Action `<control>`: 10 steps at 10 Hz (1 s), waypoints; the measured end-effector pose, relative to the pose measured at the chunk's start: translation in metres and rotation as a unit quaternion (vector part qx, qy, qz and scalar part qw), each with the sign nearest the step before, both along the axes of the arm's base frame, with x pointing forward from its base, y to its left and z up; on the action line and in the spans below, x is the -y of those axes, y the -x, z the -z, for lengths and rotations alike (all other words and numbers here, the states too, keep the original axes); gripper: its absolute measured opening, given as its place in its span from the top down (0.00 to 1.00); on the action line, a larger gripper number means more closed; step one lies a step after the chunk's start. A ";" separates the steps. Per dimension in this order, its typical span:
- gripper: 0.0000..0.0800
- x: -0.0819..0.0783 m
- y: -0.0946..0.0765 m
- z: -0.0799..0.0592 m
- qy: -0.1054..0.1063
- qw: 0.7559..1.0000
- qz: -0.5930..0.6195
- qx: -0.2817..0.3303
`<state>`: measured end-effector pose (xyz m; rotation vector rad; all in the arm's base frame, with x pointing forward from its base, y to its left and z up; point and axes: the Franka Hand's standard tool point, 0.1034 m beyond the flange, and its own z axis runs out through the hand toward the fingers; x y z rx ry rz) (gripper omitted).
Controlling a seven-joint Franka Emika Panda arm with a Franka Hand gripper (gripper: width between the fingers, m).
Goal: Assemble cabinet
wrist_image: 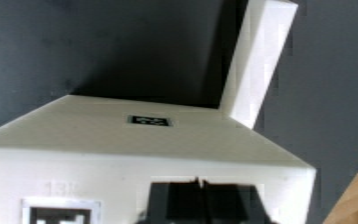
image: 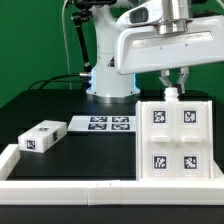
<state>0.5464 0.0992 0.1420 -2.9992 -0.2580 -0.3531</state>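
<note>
The cabinet's box body (image: 178, 138) stands on the exterior view's right, its face carrying several black-and-white tags. My gripper (image: 173, 88) is at the body's far top edge. In the wrist view the two dark fingers (wrist_image: 176, 195) meet with only a thin seam between them, so my gripper (wrist_image: 199, 190) is shut, with the white body (wrist_image: 140, 150) and a small tag on it right beneath. Nothing shows between the fingers. A smaller white cabinet block (image: 41, 136) with tags lies on the black table at the exterior view's left, apart from the gripper.
The marker board (image: 101, 124) lies flat at the middle back, before the robot base (image: 110, 75). A low white border rail (image: 70, 190) runs along the front, with a corner at the left. A long white strip (wrist_image: 259, 60) stretches away beyond the body in the wrist view.
</note>
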 end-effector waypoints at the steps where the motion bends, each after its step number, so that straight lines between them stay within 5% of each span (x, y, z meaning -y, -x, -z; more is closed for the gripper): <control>1: 1.00 -0.001 -0.003 0.001 -0.001 1.000 -0.001 -0.001; 8: 0.97 -0.003 -0.009 0.005 -0.004 1.000 0.000 -0.005; 10: 0.58 -0.003 0.032 0.026 0.001 1.000 0.010 -0.019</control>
